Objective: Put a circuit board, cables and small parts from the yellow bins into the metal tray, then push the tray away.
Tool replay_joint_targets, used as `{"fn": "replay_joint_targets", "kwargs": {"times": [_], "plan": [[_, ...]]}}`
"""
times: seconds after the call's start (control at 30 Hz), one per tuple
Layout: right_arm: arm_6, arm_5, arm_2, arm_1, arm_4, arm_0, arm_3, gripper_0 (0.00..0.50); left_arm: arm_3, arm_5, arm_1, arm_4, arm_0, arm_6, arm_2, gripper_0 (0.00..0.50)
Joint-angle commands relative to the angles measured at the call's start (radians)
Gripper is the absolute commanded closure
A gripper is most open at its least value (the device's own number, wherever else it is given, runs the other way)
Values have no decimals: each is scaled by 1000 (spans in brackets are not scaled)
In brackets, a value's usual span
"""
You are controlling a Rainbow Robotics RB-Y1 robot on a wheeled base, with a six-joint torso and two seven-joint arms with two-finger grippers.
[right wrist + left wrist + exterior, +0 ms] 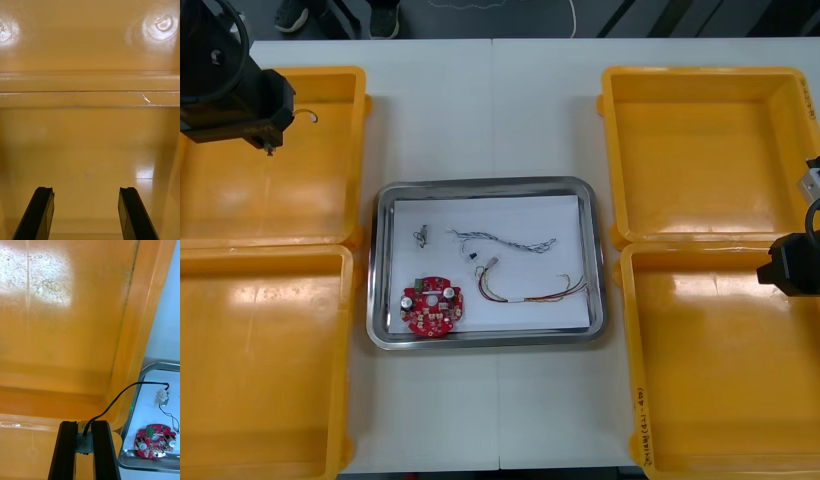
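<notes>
Left pincer (pixel 85 426): clamped on black cable (pixel 129 387) at metal end
Handling: judged light, limp, swing-prone
Right pincer (pixel 86 192): spread open

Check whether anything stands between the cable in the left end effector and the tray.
The left end effector, shut on the black cable, is over the far left bin. Only that bin's side wall stands between it and the tray; lifting over should clear it.
</notes>
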Motion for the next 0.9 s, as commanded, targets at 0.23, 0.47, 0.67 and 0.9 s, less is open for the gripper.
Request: {"fn": "replay_joint_targets", "kwargs": {"times": [0.23, 0.47, 0.67, 0.9], "plan": [[15, 4, -28, 6, -7, 11, -5, 0, -114, 16, -135, -54, -8, 126, 9, 500], [15, 4, -28, 6, -7, 11, -5, 0, -120, 16, -244, -124, -31, 152, -49, 500], [15, 4, -28, 6, -7, 11, -5, 0, -109, 16, -350, -215, -33, 169, -88, 500], [15, 4, -28, 6, -7, 11, -5, 0, -57, 10, -426, -279, -33, 186, -160, 500]]}}
